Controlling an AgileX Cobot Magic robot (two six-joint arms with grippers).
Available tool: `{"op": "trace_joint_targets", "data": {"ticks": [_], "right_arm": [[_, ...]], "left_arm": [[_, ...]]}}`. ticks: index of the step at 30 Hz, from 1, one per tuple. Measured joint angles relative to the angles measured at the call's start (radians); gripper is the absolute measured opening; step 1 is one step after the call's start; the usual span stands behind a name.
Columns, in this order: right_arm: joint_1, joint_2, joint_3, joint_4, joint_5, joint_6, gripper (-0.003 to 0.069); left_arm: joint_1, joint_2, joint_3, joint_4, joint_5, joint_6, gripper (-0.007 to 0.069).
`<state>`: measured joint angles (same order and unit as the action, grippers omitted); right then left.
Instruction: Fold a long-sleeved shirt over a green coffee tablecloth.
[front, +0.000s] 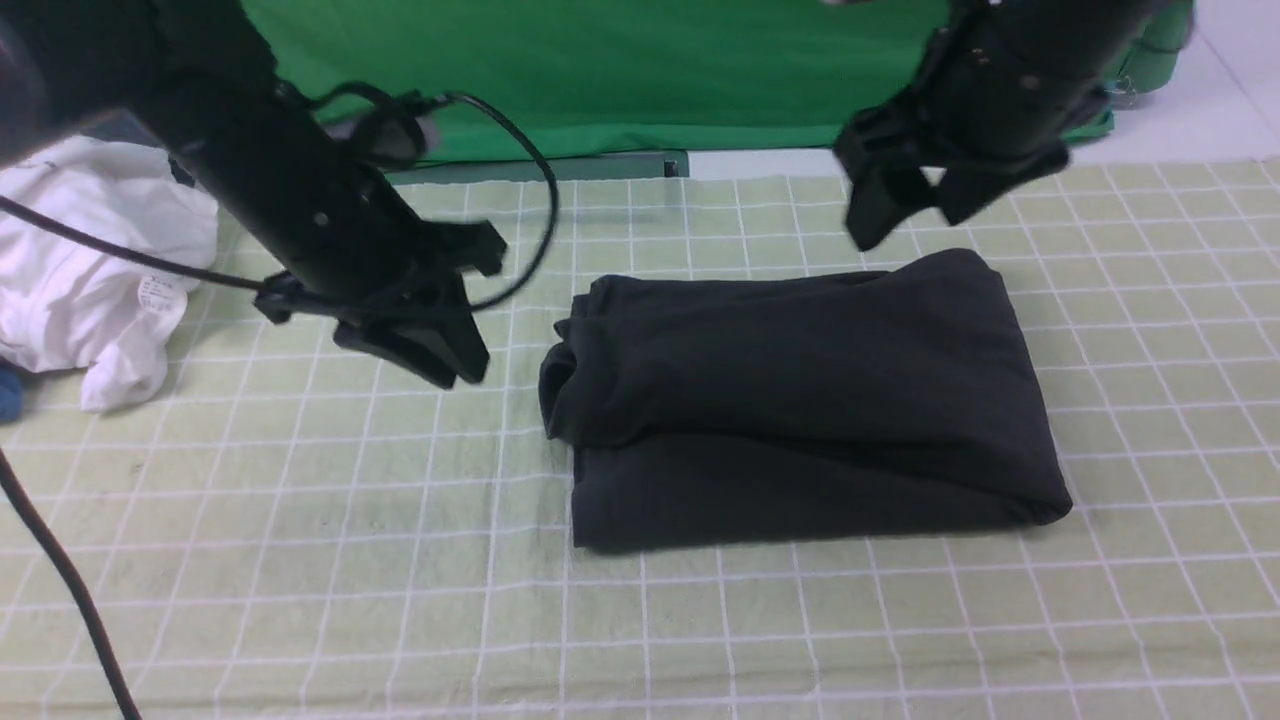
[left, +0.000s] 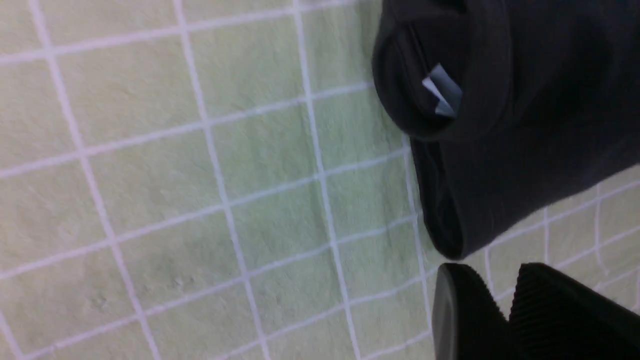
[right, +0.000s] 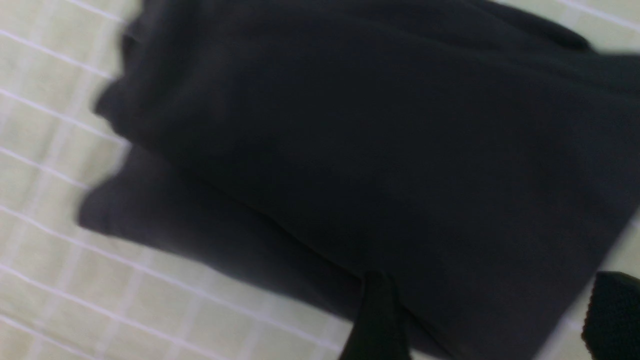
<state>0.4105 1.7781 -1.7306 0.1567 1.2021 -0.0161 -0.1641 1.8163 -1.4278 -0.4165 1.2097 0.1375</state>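
Since the long-sleeved shirt (front: 800, 390) lies folded below our open right hand (front: 910, 220) and beside our partly open, empty left hand (front: 450, 365), we should lift straight clear.

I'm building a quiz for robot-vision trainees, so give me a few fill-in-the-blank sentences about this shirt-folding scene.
The folded long-sleeved shirt is ___ in colour.
The right gripper hangs near the shirt's far right corner with its jaws ___.
A crumpled ___ garment lies at the far left of the green coffee tablecloth.
Missing words: black; open; white.
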Motion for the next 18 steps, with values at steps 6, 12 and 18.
{"op": "trace_joint_targets", "data": {"ticks": [6,12,18], "right_arm": [[-0.049,-0.161,0.302,-0.048,-0.023,0.0,0.0506],[-0.057,-0.15,0.562,-0.07,-0.199,0.0,0.0506],[-0.058,-0.055,0.638,-0.105,-0.313,0.0,0.0506]], "left_arm": [[-0.137,0.0,0.144,0.025,-0.095,-0.032,0.0239],[-0.186,0.002,0.187,0.043,-0.233,-0.089,0.0363],[-0.186,0.023,0.187,0.043,-0.272,-0.098,0.0457]]}}
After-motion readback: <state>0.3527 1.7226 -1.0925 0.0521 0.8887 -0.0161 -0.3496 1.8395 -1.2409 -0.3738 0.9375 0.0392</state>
